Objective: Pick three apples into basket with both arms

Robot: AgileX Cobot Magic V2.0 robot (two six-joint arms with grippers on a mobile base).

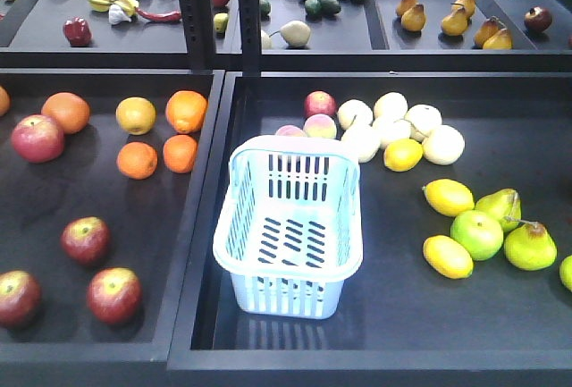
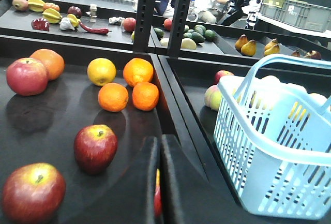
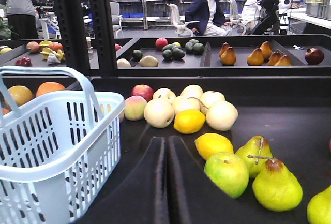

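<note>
Left claw (image 2: 159, 140): fingers pressed together, thin slit only, nothing held. Right claw (image 3: 166, 140): same, together and empty. Neither arm shows in the front view

Left claw sits low over the left tray (image 1: 54, 190). The three apples (image 1: 85, 239) (image 1: 113, 295) (image 1: 18, 298) lie loose at that tray's near end, well apart from each other. In the left wrist view two are just left of the claw, and the red sliver in the slit is likely the third. Right claw is low over the right tray (image 1: 402, 315), basket (image 1: 286, 226) to its left, lemons (image 3: 213, 144) and pears (image 3: 276, 182) just ahead

Progress: basket empty, zero of three in. All picks and drops are left, and both claws must open first

Room: bare tray around each apple, so a clean approach. The raised divider (image 1: 192, 253) stands between apples and basket, so a carry must lift over it. Basket handle (image 3: 51, 74) stands above the rim in the wrist views and could snag. Oranges (image 1: 161, 150) and pink apple (image 1: 37, 137) lie farther back, out of the way. Post (image 1: 246, 12) at the rear only
</note>
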